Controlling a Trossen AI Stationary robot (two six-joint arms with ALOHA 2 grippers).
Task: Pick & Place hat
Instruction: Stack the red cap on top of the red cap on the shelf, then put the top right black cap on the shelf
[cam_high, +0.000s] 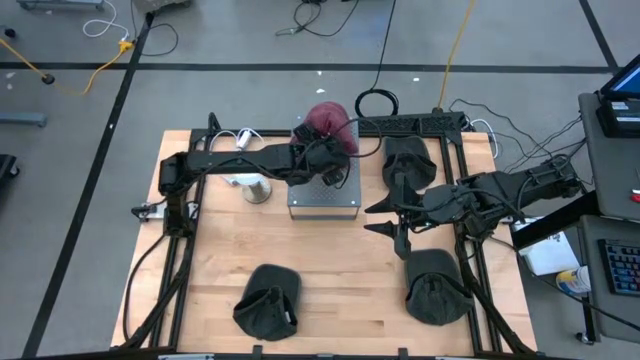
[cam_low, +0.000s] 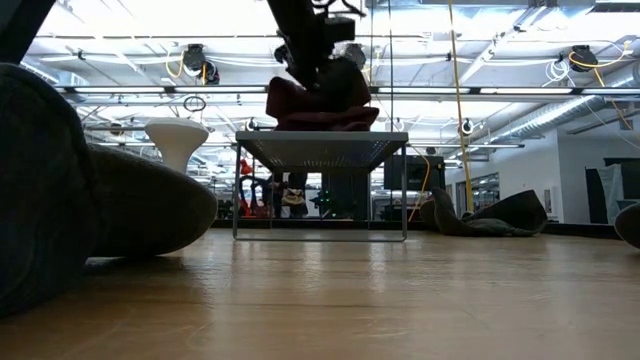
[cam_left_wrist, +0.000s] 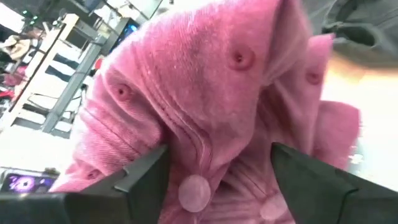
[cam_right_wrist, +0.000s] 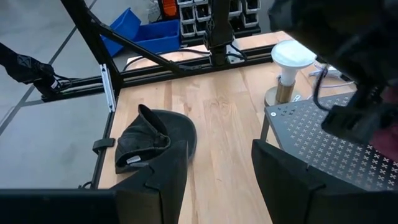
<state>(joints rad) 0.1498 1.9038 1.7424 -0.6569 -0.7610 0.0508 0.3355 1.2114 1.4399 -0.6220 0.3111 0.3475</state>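
Care was needed in the release: the left gripper (cam_left_wrist: 211, 171) should be opened only once the soft pink corduroy hat (cam_high: 327, 121) was settled flat on the grey perforated metal stand (cam_high: 324, 196), then lifted straight up. The hat was seen just above centre of the high view, at the stand's far edge, crumpled, buttoned, between the opening fingers. The right gripper (cam_high: 385, 217), right of centre, was held apart, empty.
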